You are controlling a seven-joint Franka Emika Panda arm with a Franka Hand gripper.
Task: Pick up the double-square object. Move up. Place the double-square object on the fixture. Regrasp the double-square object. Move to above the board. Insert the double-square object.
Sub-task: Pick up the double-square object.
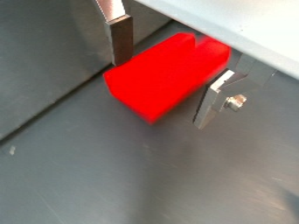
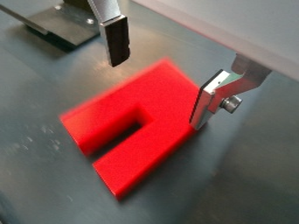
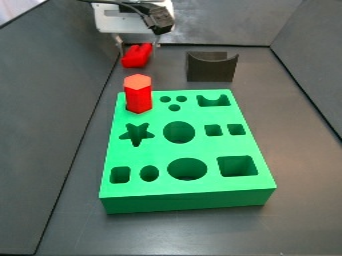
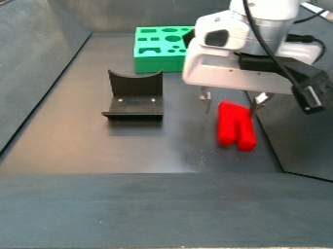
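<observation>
In a side view, from left to right, the large bright green slab of a board (image 3: 187, 150) with its many shaped holes carries a tall red hexagonal prism (image 3: 136, 93) at its far left corner, and the small dark fixture (image 3: 210, 66) with a U-shaped top stands empty just beyond it. The small red plastic double-square object (image 2: 128, 127) lies flat on the dark floor, between the spread fingers of the gripper (image 2: 163, 74), which are not yet pinching it. By my reading the first pick-up is only about to happen, so lifting, resting on the fixture, regrasping, moving over the board and inserting all remain.
</observation>
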